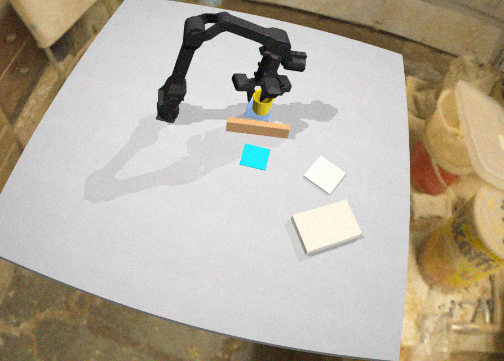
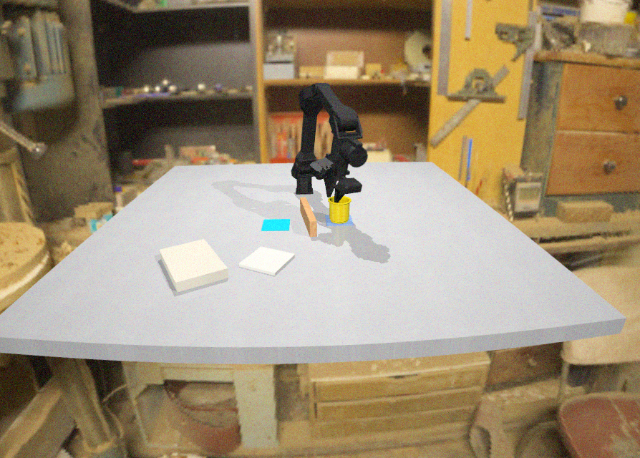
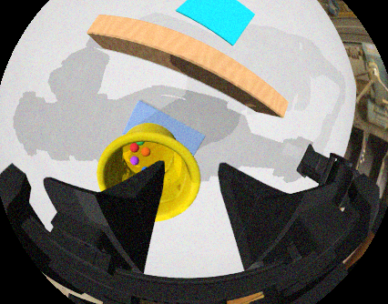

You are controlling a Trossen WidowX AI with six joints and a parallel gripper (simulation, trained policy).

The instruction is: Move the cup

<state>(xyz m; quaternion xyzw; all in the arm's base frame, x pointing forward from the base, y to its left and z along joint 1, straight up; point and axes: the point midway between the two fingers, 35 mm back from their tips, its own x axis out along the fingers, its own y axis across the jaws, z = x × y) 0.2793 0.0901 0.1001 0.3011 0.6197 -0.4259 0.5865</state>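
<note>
Cup (image 1: 262, 105) (image 2: 339, 211) (image 3: 184, 174) sitting on blue pad (image 1: 251, 112) (image 2: 349, 222) (image 3: 187, 137), marbles (image 3: 146, 151) resting inside; my gripper (image 1: 256, 99) (image 2: 333, 198) (image 3: 191, 167) is hovering there, fingers spread, pinching nothing; cyan pad (image 1: 255, 157) (image 2: 275, 225) (image 3: 216, 15) lying left in exterior view

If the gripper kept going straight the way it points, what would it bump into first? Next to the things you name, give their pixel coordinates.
Probably the yellow cup (image 1: 262, 104) (image 2: 339, 211) (image 3: 194, 178): one finger of the gripper (image 1: 255, 97) (image 2: 333, 200) (image 3: 191, 165) already overlaps its opening, though depth is unclear.
</note>
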